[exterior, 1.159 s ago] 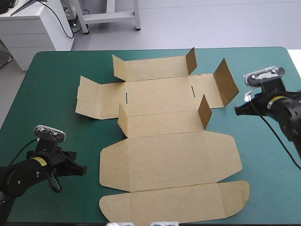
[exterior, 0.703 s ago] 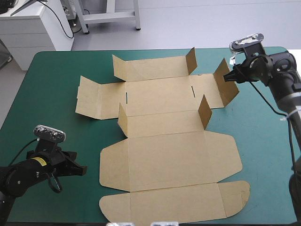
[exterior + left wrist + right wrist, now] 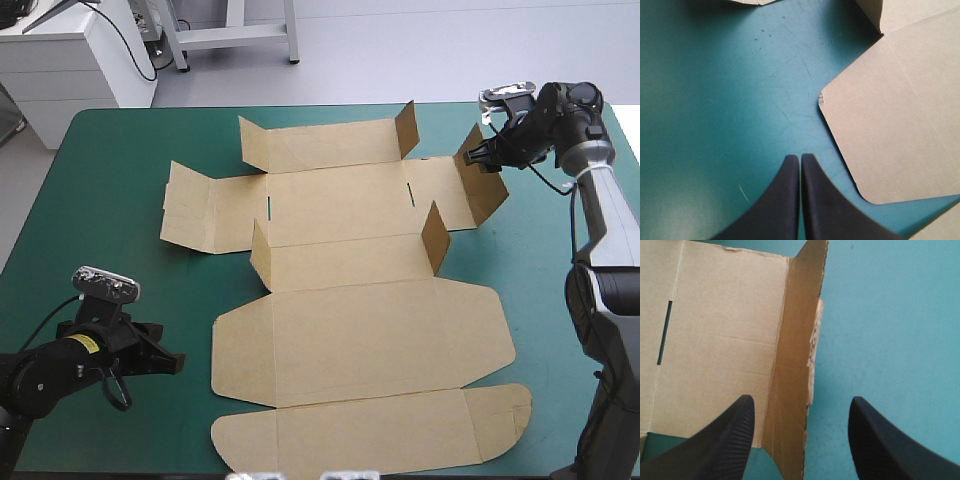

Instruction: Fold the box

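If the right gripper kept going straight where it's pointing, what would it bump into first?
Most likely the raised end flap of the box: the open right gripper has it standing between its fingers. How far off is hard to tell.

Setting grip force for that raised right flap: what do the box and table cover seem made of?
Box: brown corrugated board, matte; cut edge of the raised flap looks fluted. Cover: teal-green, smooth, faintly sheened, likely a plastic or rubber mat; fine scratches mark it.
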